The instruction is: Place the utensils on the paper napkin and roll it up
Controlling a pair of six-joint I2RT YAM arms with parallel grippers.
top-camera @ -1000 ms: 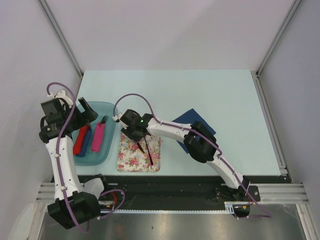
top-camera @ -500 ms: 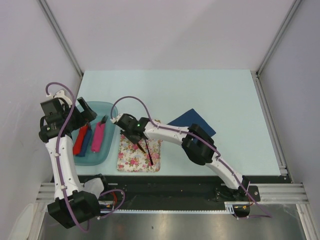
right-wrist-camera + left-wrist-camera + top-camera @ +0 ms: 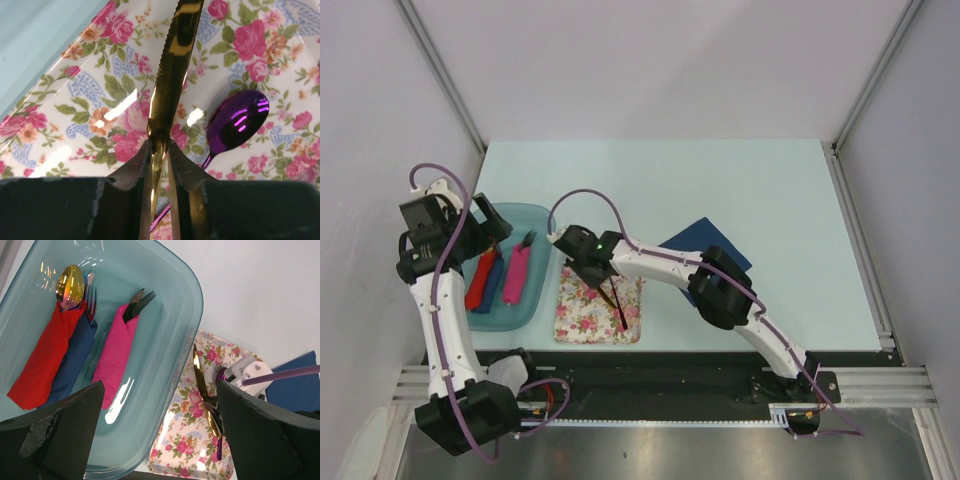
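While right gripper (image 3: 160, 146) clamps the gold knife (image 3: 172, 75) at the floral mat (image 3: 80, 105), left gripper (image 3: 160, 420) hangs apart over the tray (image 3: 194, 300).

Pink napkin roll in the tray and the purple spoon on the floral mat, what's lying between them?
The wall of the tray and the gold knife on the mat, seen in the left wrist view.

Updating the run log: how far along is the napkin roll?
Done: nothing yet; the visible part of the navy napkin is bare. In hand: right end effector shut on the gold knife at the floral mat. Remaining: carry it and the purple spoon to the napkin, roll. Left end effector open above the tray.
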